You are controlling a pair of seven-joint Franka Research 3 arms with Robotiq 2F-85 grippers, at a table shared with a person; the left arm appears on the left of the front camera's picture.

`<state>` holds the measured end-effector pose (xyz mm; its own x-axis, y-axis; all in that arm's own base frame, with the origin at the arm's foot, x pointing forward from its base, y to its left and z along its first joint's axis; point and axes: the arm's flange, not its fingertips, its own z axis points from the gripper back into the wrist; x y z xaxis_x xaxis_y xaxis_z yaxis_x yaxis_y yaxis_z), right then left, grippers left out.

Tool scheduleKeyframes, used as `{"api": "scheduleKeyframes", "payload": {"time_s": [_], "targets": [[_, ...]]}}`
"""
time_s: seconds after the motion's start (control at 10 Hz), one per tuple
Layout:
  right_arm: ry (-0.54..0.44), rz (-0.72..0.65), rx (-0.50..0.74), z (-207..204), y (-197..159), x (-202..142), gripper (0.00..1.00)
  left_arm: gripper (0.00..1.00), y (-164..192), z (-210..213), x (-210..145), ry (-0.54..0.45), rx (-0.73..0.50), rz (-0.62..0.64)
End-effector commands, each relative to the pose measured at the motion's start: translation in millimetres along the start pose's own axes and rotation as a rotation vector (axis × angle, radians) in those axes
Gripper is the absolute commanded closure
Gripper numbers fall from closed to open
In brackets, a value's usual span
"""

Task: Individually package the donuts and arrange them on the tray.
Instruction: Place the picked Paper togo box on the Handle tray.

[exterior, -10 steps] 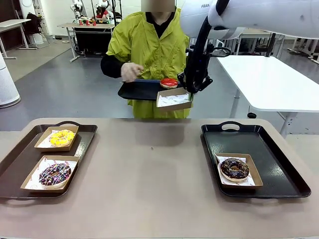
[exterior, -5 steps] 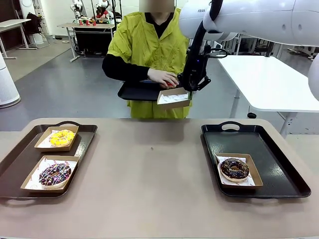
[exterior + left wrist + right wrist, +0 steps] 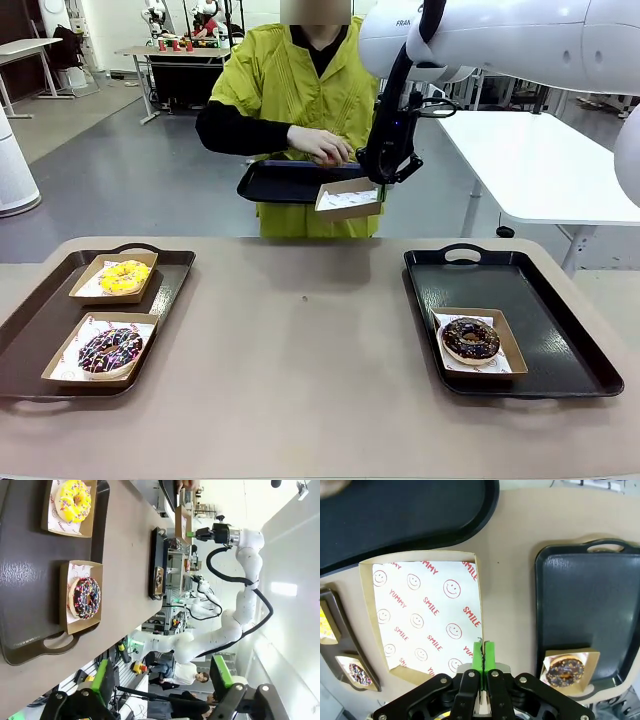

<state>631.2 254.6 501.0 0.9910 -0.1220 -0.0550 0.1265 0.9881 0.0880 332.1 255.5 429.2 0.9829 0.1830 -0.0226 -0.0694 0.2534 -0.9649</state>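
My right gripper (image 3: 380, 181) is raised above the far part of the table, shut on the rim of an empty paper-lined cardboard box (image 3: 348, 198). The right wrist view shows the green pads (image 3: 479, 656) pinching the box's edge (image 3: 420, 620). A person holds a dark tray (image 3: 285, 182) beside the box, one hand (image 3: 322, 149) over its right end. The yellow donut (image 3: 124, 276) and the sprinkled chocolate donut (image 3: 110, 350) sit boxed on the left tray (image 3: 40, 330). The dark chocolate donut (image 3: 470, 339) sits boxed on the right tray (image 3: 545, 290). My left gripper (image 3: 162, 680) is open, off to the side of the left tray.
The tan table (image 3: 300, 360) has free room between the two trays. The right tray has bare space behind and beside its one box. A white table (image 3: 540, 160) stands at the back right.
The person's hand has moved right onto the red-iced donut on the held tray and now covers it. My right gripper has shifted slightly with the box.
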Motion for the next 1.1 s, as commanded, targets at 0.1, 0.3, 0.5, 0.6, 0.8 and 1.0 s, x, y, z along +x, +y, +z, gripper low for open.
{"api": "scheduleKeyframes", "payload": {"time_s": [0.1,0.3,0.5,0.6,0.8,1.0], "targets": [[-0.005,-0.001,0.002,1.6,-0.8,-0.1,1.00,0.00,-1.3,-1.3,-7.2,0.002,-0.001,-0.010],[-0.005,-0.001,0.002,1.6,-0.8,-0.1,1.00,0.00,-1.3,-1.3,-7.2,0.002,-0.001,-0.010],[-0.005,-0.001,0.002,1.6,-0.8,-0.1,1.00,0.00,-1.3,-1.3,-7.2,0.002,-0.001,-0.010],[-0.005,-0.001,0.002,1.6,-0.8,-0.1,1.00,0.00,-1.3,-1.3,-7.2,0.002,-0.001,-0.010],[-0.005,-0.001,0.002,1.6,-0.8,-0.1,1.00,0.00,-1.3,-1.3,-7.2,0.002,-0.001,-0.010],[-0.005,-0.001,0.002,1.6,-0.8,-0.1,1.00,0.00,-1.3,-1.3,-7.2,0.002,-0.001,-0.010]]}}
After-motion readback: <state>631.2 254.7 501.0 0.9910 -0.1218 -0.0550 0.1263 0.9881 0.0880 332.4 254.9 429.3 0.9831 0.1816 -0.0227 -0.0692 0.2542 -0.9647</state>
